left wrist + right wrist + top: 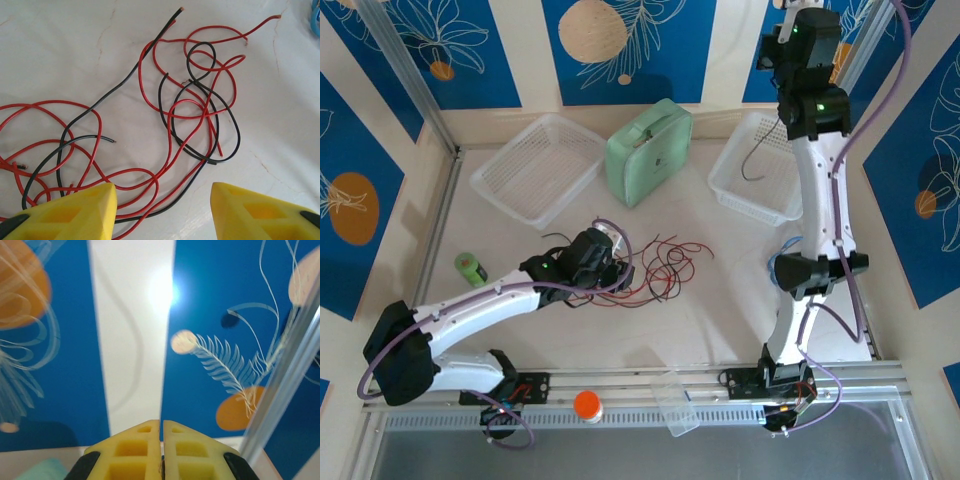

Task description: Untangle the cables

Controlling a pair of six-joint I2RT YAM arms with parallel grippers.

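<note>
From above, the thin red and black cables lie loosely tangled mid-table on the white tabletop. One more black strand hangs from the right gripper over the white mesh basket at the right. The left gripper hovers at the tangle's left edge, its arm stretched low from the near-left corner. The right arm stands tall toward the back wall.

In the left wrist view, red loops cross black ones (several ends lie free). The yellow fingers are half open, holding nothing.

In the right wrist view, the right gripper has its yellow pads pressed together on a black strand, facing the blue patterned wall.
</note>
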